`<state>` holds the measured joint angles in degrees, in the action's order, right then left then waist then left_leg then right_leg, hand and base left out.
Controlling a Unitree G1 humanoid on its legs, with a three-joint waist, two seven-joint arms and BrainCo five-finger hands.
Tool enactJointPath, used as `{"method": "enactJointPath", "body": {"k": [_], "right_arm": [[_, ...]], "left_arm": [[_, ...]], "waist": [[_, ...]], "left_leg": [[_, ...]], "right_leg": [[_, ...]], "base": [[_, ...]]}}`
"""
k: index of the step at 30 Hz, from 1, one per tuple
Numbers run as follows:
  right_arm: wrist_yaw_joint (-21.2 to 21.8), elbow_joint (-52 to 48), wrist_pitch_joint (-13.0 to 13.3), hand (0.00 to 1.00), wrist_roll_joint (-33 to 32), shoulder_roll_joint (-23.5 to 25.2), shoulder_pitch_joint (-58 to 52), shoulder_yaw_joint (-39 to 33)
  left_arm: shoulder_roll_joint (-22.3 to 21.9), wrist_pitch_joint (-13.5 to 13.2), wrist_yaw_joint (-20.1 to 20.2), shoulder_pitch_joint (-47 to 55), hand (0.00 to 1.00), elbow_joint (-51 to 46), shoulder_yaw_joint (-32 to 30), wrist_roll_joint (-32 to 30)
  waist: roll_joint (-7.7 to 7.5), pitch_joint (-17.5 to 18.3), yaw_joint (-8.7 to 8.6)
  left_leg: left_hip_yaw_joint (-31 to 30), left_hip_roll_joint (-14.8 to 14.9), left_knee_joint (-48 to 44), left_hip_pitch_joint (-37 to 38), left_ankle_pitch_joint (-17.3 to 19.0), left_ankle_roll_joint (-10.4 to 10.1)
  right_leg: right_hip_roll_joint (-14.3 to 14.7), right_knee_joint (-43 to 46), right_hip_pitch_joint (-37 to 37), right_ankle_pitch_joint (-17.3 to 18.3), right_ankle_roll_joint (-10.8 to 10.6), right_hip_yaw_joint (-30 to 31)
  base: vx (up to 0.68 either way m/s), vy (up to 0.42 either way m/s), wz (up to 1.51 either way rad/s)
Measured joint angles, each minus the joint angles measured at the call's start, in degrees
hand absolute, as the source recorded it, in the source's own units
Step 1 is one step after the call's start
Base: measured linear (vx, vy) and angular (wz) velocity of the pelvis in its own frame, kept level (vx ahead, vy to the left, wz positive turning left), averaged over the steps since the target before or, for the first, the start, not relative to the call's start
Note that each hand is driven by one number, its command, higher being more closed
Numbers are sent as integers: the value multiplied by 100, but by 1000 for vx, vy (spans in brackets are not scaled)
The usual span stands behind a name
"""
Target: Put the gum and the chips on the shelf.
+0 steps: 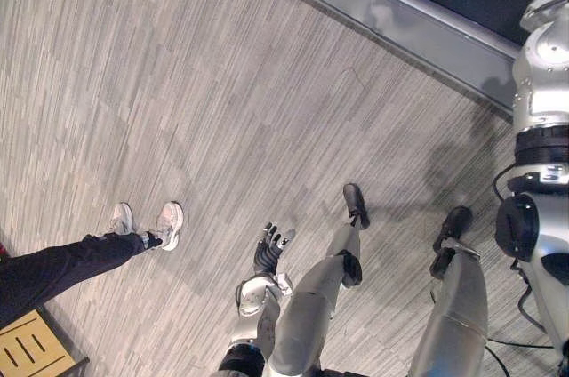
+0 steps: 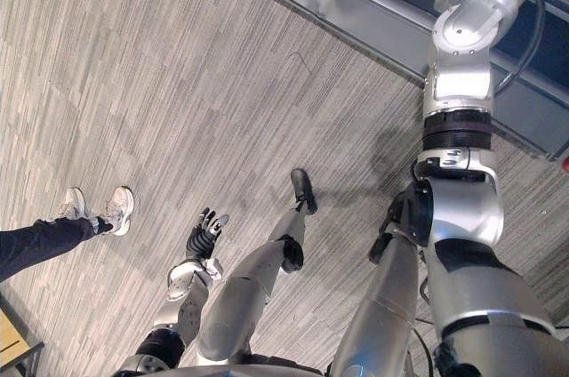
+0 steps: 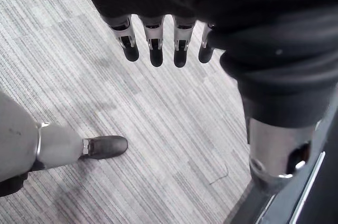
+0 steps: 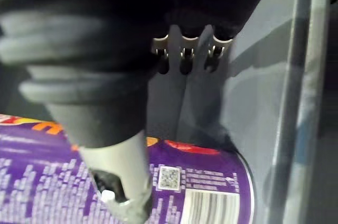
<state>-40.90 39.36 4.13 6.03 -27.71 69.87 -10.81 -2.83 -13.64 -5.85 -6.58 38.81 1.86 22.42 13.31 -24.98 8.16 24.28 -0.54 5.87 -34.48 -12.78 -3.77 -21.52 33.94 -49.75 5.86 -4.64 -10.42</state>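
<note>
Floor: grey streaked plank floor (image 1: 178, 84), takes up most of both eye views.
Shelf: long grey metal shelf unit (image 1: 400, 21) along far edge of floor, on robot's right-front. Right arm goes up into it.
Person: legs in dark trousers w/ white shoes (image 1: 53, 270) on robot's left, well apart from shelf.
Wooden piece: yellow slotted wooden top (image 1: 31, 350) by person's legs. Can't tell what it is.
Chips: purple cylindrical chips can (image 4: 211, 192) w/ barcode, upright on shelf's grey board.
Right hand: right hand (image 4: 185, 55) beside can, fingers straight, not wrapped round it. Thumb crosses in front of can, contact can't tell.
Key relation: can stands on thumb side of right hand, behind fingertips, long axis crosswise to fingers. Right hand far nearer than left.
Left hand: left hand (image 3: 153, 44) low over floor, fingers straight & apart, carrying nothing.
Judgement: chips look placed. Next prob. draw right hand clear w/o tipping can.
</note>
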Motion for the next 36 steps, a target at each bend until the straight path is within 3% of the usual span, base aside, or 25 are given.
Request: {"method": "enactJointPath", "body": {"k": [12, 15, 16, 17, 21, 23, 25, 27, 31, 34, 36], "right_arm": [[29, 93, 202, 0, -36, 790, -1010, 277], [65, -29, 216, 0, -36, 1228, -1562, 296], [277, -760, 287, 0, 8, 1983, -2673, 593], [293, -826, 387, 0, 28, 2094, -2860, 678], [416, -1205, 405, 0, 29, 2223, -3460, 897], [947, -2164, 484, 0, 95, 2511, -4889, 1891], [1488, -2551, 684, 0, 41, 2580, -5613, 2524], [2540, -3244, 1046, 0, -691, 2408, -6498, 3137], [3947, -3011, 1127, 0, -1725, 2095, -7534, 3338], [4563, -2295, 1075, 0, -1855, 2033, -8020, 3317], [4758, -1951, 1063, 0, -1840, 2029, -8123, 3276]], "left_arm": [[0, 16, 4, 21, 0, 26, -9, -3], [1, 51, 8, 38, 0, 41, -85, -6], [38, 151, -2, 89, 0, 392, -294, -100], [70, 181, -5, 90, 0, 496, -294, -117], [97, 249, -24, 50, 0, 702, -422, -131], [144, 328, -134, 346, 0, 787, -838, -554], [311, 338, -181, 550, 0, 986, -975, -904], [492, 418, -152, 534, 0, 1302, -976, -1435], [503, 520, 82, 590, 0, 1791, -1062, -1964], [518, 537, 154, 751, 0, 1982, -1271, -2372], [529, 539, 161, 812, 0, 2068, -1365, -2403]], "waist": [[-18, -1, -24], [-168, 6, -47], [-477, 9, -308], [-545, 9, -353], [-623, 13, -457], [-863, 60, -664], [-1101, 371, -863], [-1331, 696, -978], [-1410, 1010, -974], [-1420, 1371, -959], [-1433, 1449, -960]], "left_leg": [[82, 237, -13, 536, 21, 16], [150, 357, -39, 806, 49, 26], [164, 522, -42, 1420, 130, 12], [164, 544, -42, 1546, 156, 1], [150, 674, -126, 1661, 219, 32], [191, 827, -432, 2228, 526, -3], [240, 917, -634, 2376, 762, -52], [294, 965, -699, 2429, 837, -48], [321, 859, -85, 2912, 639, -20], [162, 820, -30, 3019, 632, -26], [141, 813, -28, 3136, 645, -43]], "right_leg": [[318, -398, 687, -22, -18, -21], [459, -530, 981, -29, -7, -27], [671, -822, 1714, -33, 1, -73], [727, -883, 1846, -36, 5, -42], [901, -1158, 2072, -77, 15, -23], [1059, -1509, 2894, -112, 6, -4], [1145, -1658, 3121, -106, 13, 68], [1237, -1869, 3253, -127, 6, 114], [1347, -2281, 3681, -231, -39, 82], [1359, -2511, 3892, -288, -77, 62], [1366, -2608, 4032, -313, -81, 87]], "base": [[4, -20, -11], [102, -100, -28], [183, -162, -36], [188, -174, -39], [57, -72, -13], [122, -86, -28], [127, -43, -33], [145, -23, -25], [119, -1, -4], [155, 14, 2], [113, 1, -8]]}}
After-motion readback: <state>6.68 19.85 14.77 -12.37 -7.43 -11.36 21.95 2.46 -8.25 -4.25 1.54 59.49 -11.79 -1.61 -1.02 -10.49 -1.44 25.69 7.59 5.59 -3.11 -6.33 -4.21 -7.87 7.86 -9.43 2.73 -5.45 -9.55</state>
